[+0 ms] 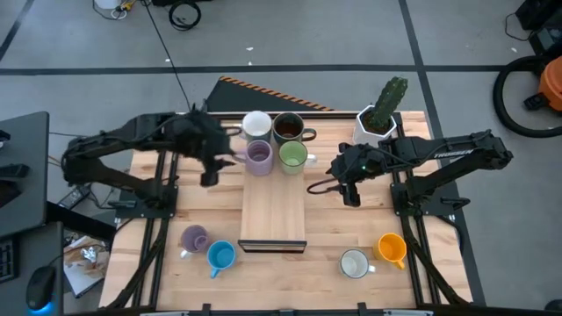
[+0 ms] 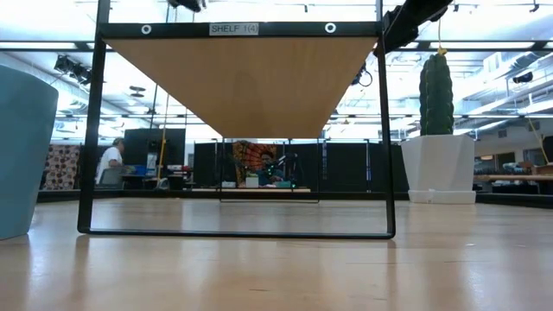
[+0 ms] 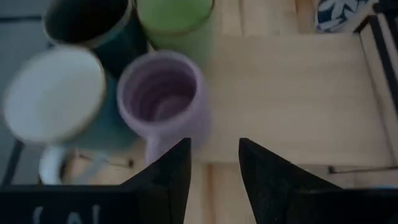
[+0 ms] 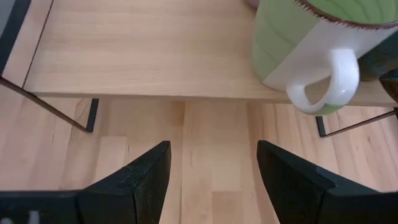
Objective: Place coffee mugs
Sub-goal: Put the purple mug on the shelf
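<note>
The high view looks straight down on the whole table [image 1: 176, 224] from well above. The low view sits at tabletop level, facing under the shelf [image 2: 238, 73] into the room. Each wrist view looks down close at the shelf's edge — both share it with the high view, where it lies near centre, mugs toward twelve o'clock.

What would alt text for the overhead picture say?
Four mugs stand clustered at the far end of a wooden shelf, flanked by the open left gripper and right gripper. Four more mugs wait on the table.
</note>
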